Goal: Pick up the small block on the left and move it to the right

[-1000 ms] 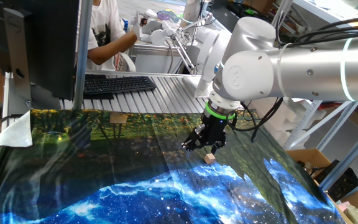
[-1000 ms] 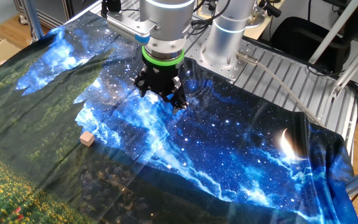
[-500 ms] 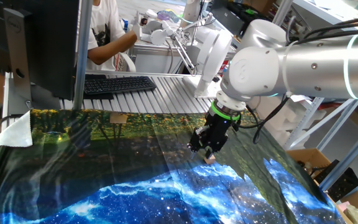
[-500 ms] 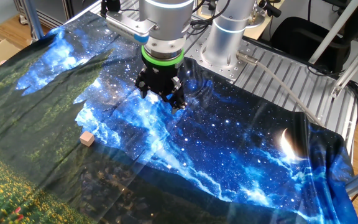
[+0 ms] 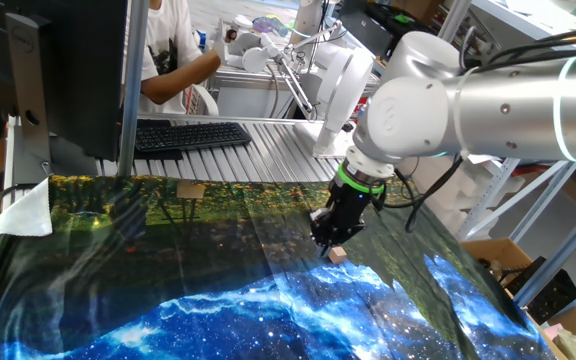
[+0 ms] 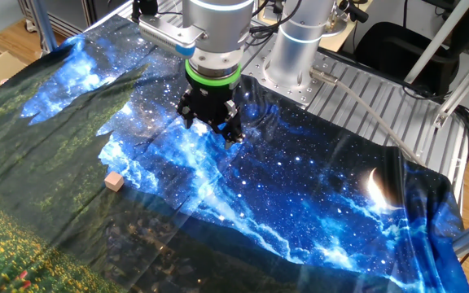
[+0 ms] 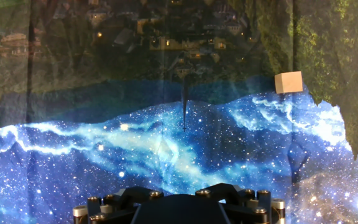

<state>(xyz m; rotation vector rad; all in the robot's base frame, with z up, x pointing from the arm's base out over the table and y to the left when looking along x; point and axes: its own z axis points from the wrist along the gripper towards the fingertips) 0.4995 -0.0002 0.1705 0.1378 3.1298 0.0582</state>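
The small block [image 5: 338,254] is a tiny pale tan cube on the printed cloth. It also shows in the other fixed view [image 6: 114,181] and at the upper right of the hand view [image 7: 288,82]. My black gripper [image 5: 330,238] hangs above the cloth, just behind and above the block in this view. In the other fixed view the gripper [image 6: 210,129] is well apart from the block, up and to the right of it. Its jaws look spread and hold nothing. The hand view shows only the gripper's body [image 7: 179,208] at the bottom edge, no fingertips.
A wider flat tan piece [image 5: 191,190] lies at the cloth's far edge. A keyboard [image 5: 188,135], a monitor [image 5: 58,70] and a person [image 5: 173,50] are behind the cloth. The robot's base [image 6: 300,49] stands on the metal table top.
In one fixed view the arm has shifted right and the wrist has turned, bringing the gripper closer over the block. The block has not moved. The other fixed view shows no change.
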